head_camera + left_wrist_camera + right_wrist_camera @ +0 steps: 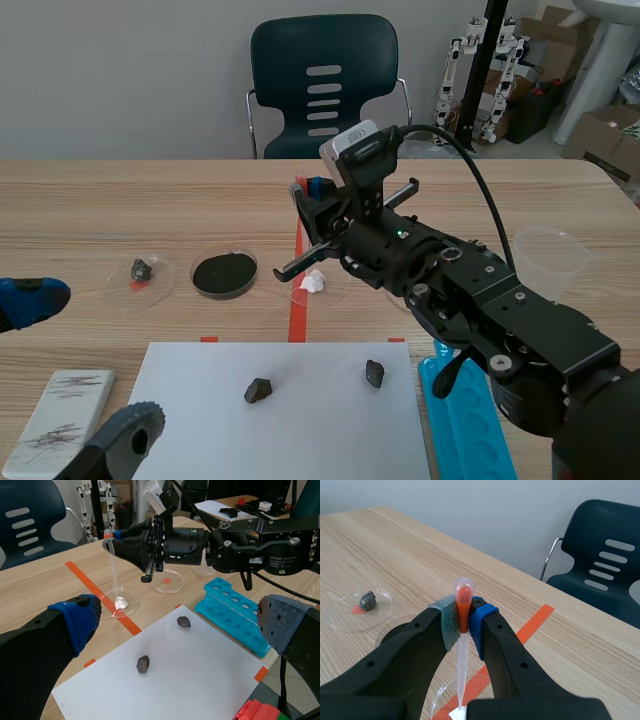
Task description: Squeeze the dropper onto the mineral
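Observation:
My right gripper (463, 611) is shut on a clear plastic dropper (463, 635) with orange liquid in its bulb. The dropper hangs tip down over a white mineral (457, 714) in a clear petri dish (106, 600) on the orange tape line. In the scene view the right gripper (308, 190) is just above the white mineral (314, 281). The left wrist view shows the dropper (114, 565) ending right over the mineral (121, 603). My left gripper (80, 365) stands open at the near left, holding nothing.
Left of the mineral are a dish of black powder (224, 274) and a dish with a dark rock (141, 268). A white sheet (200, 420) carries two dark rocks (258, 390) (374, 373). A blue tube rack (470, 420), a clear cup (548, 258) and a white streaked plate (60, 420) are nearby.

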`<state>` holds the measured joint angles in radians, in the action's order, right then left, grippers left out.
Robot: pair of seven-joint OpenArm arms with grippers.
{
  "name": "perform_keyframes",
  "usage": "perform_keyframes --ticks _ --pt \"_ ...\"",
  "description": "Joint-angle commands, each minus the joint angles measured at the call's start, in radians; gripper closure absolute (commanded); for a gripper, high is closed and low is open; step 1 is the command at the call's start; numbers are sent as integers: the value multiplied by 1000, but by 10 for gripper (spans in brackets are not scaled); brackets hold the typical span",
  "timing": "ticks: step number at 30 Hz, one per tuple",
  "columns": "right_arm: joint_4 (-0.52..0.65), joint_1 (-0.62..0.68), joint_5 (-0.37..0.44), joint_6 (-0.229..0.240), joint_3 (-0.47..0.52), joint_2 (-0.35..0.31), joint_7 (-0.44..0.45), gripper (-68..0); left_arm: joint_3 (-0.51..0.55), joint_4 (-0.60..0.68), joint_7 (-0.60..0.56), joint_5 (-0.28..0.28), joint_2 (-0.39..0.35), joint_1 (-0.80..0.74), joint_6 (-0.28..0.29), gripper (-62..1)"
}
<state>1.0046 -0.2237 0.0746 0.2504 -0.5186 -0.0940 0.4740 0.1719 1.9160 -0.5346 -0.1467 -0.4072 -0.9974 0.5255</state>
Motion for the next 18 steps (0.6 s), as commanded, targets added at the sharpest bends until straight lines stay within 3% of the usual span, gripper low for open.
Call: perform_keyframes --ticks 1,11,18 --pt "10 -28 7 1 1 2 23 -22 -1 23 -19 -10 2 1 2 -623" --pt "13 -28 7 -1 1 -1 23 -22 -1 23 -19 -10 2 1 2 -623" --pt "70 -4 7 -33 2 -27 21 -25 -1 23 -19 -10 2 1 2 -623"
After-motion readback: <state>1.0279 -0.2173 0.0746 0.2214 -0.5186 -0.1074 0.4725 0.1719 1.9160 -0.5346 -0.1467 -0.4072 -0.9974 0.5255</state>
